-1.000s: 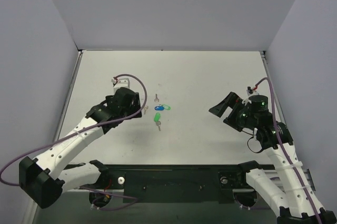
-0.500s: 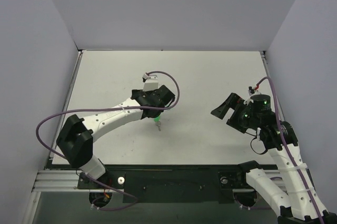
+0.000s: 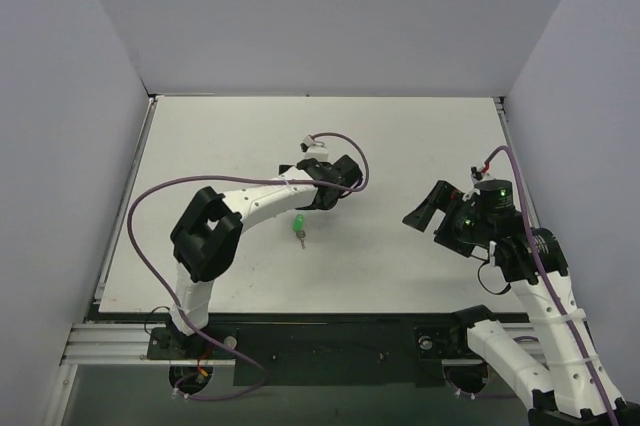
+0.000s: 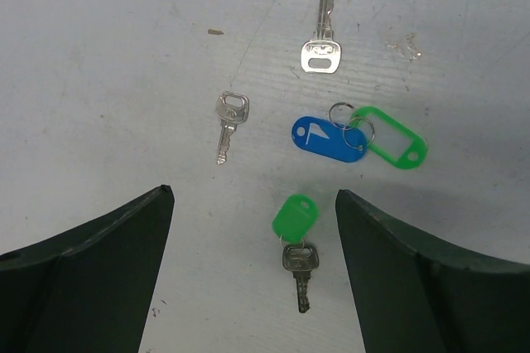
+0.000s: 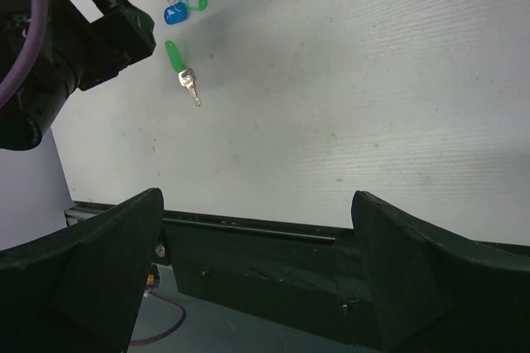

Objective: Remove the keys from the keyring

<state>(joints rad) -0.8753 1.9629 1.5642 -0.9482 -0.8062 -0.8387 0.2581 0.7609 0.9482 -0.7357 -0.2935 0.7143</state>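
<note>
In the left wrist view, two bare silver keys (image 4: 320,38) (image 4: 228,125) lie loose on the white table. A small keyring (image 4: 342,114) joins a blue plastic tag (image 4: 327,139) and a green plastic tag (image 4: 391,142). A third key (image 4: 300,270) hangs from a solid green tag (image 4: 296,216). My left gripper (image 4: 252,195) is open and empty above the table, with that green-tagged key between its jaws. In the top view the left gripper (image 3: 318,198) hides most keys; only the green-tagged key (image 3: 299,226) shows. My right gripper (image 3: 428,208) is open and empty, far to the right.
The right wrist view shows the key cluster (image 5: 178,13) far off at top left, beside the left arm (image 5: 66,46), and the table's black front rail (image 5: 265,233) below. Grey walls enclose the table (image 3: 420,136) on three sides.
My left arm has swung a little to the right and now hovers over the keys. The right arm has barely moved. The keys lie where they were.
</note>
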